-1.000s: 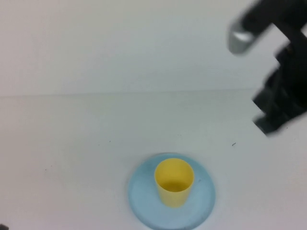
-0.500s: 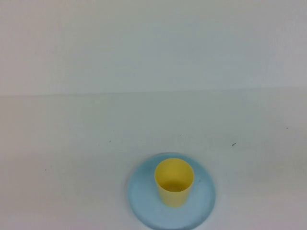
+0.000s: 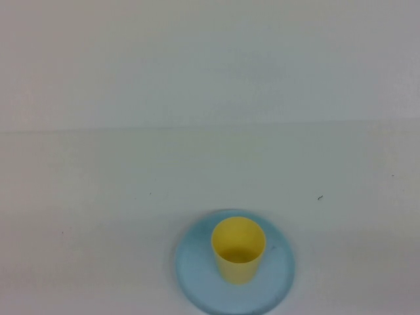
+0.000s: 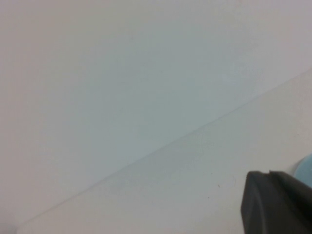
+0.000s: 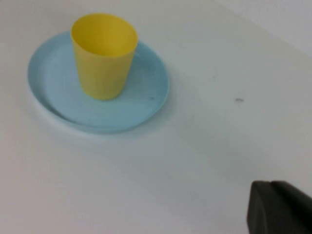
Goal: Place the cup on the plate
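Standing upright on the plate, the small yellow plastic cup (image 3: 238, 250) with no handle is the one cup we count, its open mouth up and its base resting on the plate's flat middle. Under it lies the one round, flat, light blue plastic plate (image 3: 197, 272) with a shallow rim, wider than the cup on every side. We see the plate close to the near edge of the white worktop (image 3: 98, 197), about midway between its left and right sides, with the plate's nearest rim cut off by the high view's lower border.

From the right wrist view we see the same cup (image 5: 104, 54) and plate (image 5: 53, 92) well apart from the right gripper (image 5: 279, 207), of which only a dark block shows at the corner of that picture; we take its fingers as pressed together with nothing between them. The left gripper (image 4: 275, 202) likewise shows only as a dark block in its own wrist view, over bare worktop, with a sliver of the blue plate (image 4: 306, 168) just beyond it; its fingers too are pressed together and grip nothing. Neither gripper appears in the high view, and neither touches cup or plate.

We count at least four tiny dark specks on the worktop, some (image 3: 320, 197) beyond the plate toward the right side and some (image 3: 149, 193) toward the left.
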Available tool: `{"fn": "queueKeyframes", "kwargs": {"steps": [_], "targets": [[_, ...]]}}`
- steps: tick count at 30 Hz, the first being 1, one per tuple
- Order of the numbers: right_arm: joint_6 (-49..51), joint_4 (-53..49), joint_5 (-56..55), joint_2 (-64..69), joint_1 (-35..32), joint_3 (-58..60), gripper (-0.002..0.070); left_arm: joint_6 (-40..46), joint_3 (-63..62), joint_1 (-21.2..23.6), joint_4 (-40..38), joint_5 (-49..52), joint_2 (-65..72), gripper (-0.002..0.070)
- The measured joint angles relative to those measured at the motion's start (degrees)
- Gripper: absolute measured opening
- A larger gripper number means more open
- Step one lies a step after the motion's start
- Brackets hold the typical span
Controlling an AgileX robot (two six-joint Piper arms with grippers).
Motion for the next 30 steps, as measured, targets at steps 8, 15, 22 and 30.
{"fn": "queueKeyframes", "kwargs": {"steps": [8,15,22,30], "targets": [[0.0,-1.65,-3.02,-0.04,0.0,0.37,0.0001,0.0,0.69,0.0,-0.1,-1.36,0.0,0.0],[0.0,-1.65,-2.59,-0.04,0.0,0.37,0.0001,0.0,0.69,0.0,-0.1,-1.36,0.0,0.0],[0.0,-1.65,-2.61,-0.04,0.0,0.37,0.0001,0.0,1.82,0.0,-0.1,-0.34,0.0,0.0],[0.0,-1.68,-2.61,-0.04,0.0,0.37,0.0001,0.0,2.91,0.0,-0.1,2.18,0.0,0.0]]}}
